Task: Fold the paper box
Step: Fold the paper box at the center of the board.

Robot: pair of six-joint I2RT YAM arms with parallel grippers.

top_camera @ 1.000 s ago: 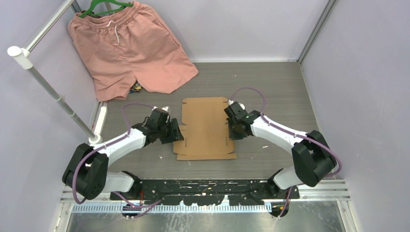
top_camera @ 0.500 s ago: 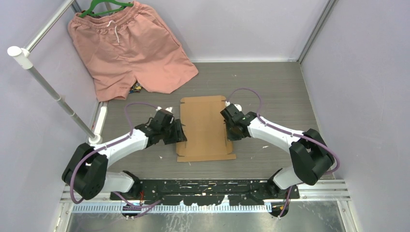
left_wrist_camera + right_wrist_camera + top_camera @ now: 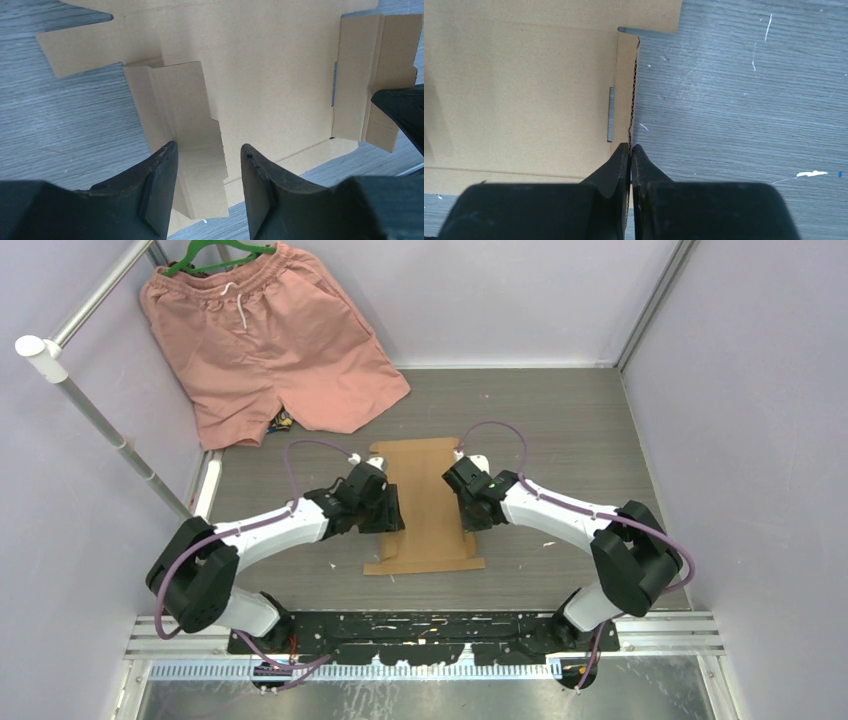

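Observation:
The paper box is a flat brown cardboard sheet in the middle of the table, with both long side flaps tilted up. My left gripper is at its left side and stands open. In the left wrist view the raised left flap passes between the fingers of the left gripper with a gap on the right side. My right gripper is at the sheet's right side. The right wrist view shows the right gripper shut on the corrugated edge of the right flap.
Salmon-pink shorts on a green hanger lie at the back left. A metal pole slants along the left wall. Purple walls close in the table on three sides. The black base rail runs along the near edge.
Both grippers have moved inward toward the sheet's middle. The side flaps have risen with them, so the sheet looks narrower from above.

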